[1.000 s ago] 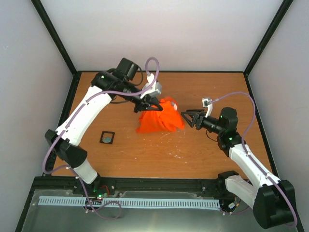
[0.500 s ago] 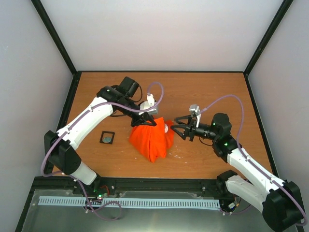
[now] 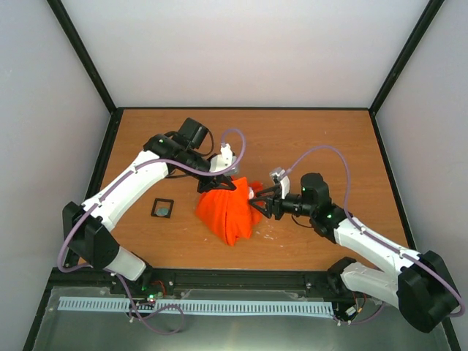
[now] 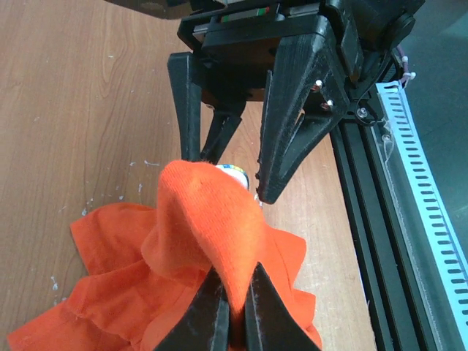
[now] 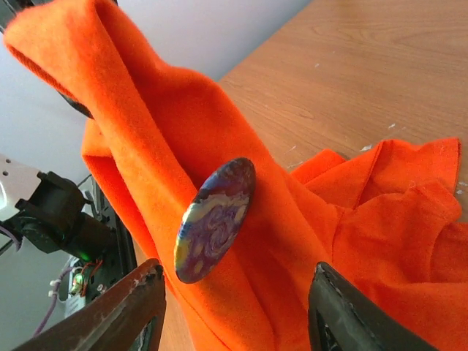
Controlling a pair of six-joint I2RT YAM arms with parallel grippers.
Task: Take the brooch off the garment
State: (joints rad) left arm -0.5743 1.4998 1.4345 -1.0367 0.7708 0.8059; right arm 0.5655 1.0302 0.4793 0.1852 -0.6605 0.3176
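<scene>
Hanging from the left gripper (image 3: 223, 184), the garment (image 3: 228, 212) is seen as a bright orange shirt drawn up into a peak near the middle of the wooden table (image 3: 307, 139). The lower folds are spread on the tabletop below the peak. In the left wrist view the two black fingers (image 4: 194, 322) are pressed together on a raised fold of the cloth (image 4: 212, 234), so this gripper is clamped on the garment.

The brooch (image 5: 216, 219) is seen in the right wrist view as a round disc with a swirled pattern of blue, purple and yellow. It is fixed to the side of the lifted fold (image 5: 146, 131) and is tilted, with its face turned toward the right gripper (image 5: 238, 270). That gripper is held level and close to the cloth, with its jaws apart, one finger (image 5: 124, 307) on each side of the disc. No contact between the fingers and the brooch can be seen.

From above, the right gripper (image 3: 256, 201) is placed just beside the right flank of the garment, opposite the left gripper. A small black square frame (image 3: 162, 208) is found flat on the table to the left of the shirt, well apart from it.
</scene>
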